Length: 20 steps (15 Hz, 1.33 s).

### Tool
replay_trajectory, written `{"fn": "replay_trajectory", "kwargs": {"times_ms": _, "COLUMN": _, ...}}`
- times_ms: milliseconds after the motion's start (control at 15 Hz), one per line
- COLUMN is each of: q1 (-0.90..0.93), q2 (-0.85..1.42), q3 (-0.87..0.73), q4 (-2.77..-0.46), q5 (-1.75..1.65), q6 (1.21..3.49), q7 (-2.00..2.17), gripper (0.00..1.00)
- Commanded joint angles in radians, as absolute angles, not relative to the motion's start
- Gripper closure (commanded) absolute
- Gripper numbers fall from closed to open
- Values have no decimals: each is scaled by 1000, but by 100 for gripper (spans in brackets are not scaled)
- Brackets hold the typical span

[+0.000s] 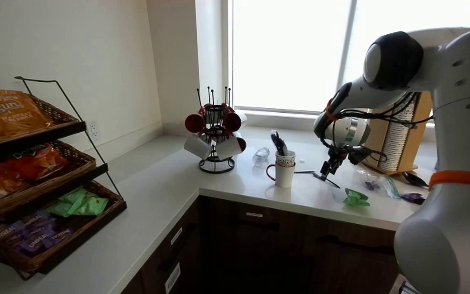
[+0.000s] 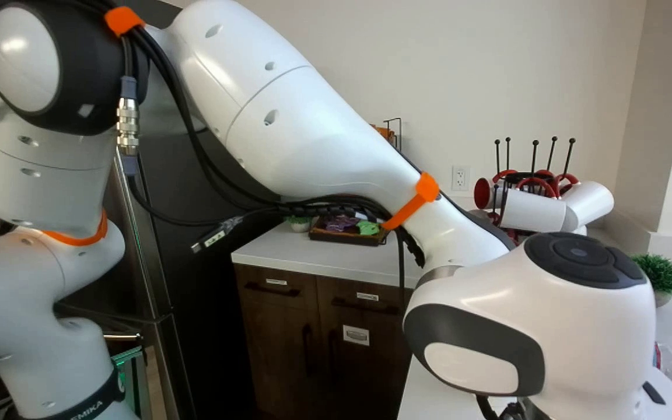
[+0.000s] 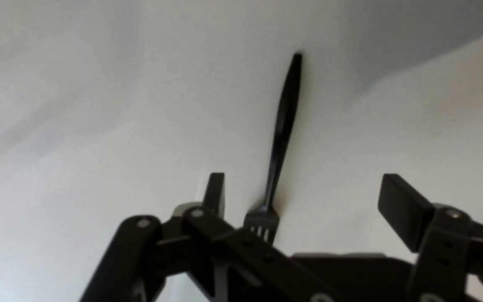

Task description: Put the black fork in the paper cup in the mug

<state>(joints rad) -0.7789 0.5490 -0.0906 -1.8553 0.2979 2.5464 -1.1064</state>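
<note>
The black fork (image 3: 282, 130) lies flat on the white counter. It also shows in an exterior view (image 1: 303, 172). My gripper (image 3: 304, 197) is open and empty above it. The fork's neck and head lie between the fingers as seen in the wrist view, nearer the left finger, which hides the tine ends. In an exterior view the gripper (image 1: 327, 171) is low, close to the counter. Left of it stands a white mug (image 1: 285, 177) with a red handle. A patterned paper cup (image 1: 286, 159) sits in the mug, with black utensils (image 1: 279, 143) upright in it.
A mug rack (image 1: 215, 141) and a clear bottle (image 1: 261, 155) stand or lie left of the mug. A green packet (image 1: 356, 197), a plastic bag (image 1: 375, 182), a black spoon (image 1: 414, 179) and a wooden cup holder (image 1: 412, 134) are right of the gripper.
</note>
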Motion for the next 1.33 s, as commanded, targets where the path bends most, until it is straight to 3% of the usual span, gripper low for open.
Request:
{"fn": "replay_trajectory", "kwargs": {"times_ms": 0, "q1": -821, "q2": 593, "q3": -54, "q4": -1804, "q5": 300, "q6": 2515, "q7": -1162, "gripper": 14}}
{"fn": "replay_trajectory", "kwargs": {"times_ms": 467, "q1": -845, "q2": 624, "q3": -26, "q4": -1778, "q5": 291, "q6": 2513, "q7": -1203, "gripper": 30}}
{"fn": "replay_trajectory", "kwargs": {"times_ms": 1000, "q1": -844, "q2": 615, "q3": -19, "q4": -1785, "q5": 284, "q6": 2518, "q7": -1223, "gripper": 98}}
{"fn": "replay_trajectory", "kwargs": {"times_ms": 1267, "q1": -846, "q2": 558, "q3": 2, "q4": -1834, "q5": 308, "q6": 2548, "q7": -1244, "gripper": 98}}
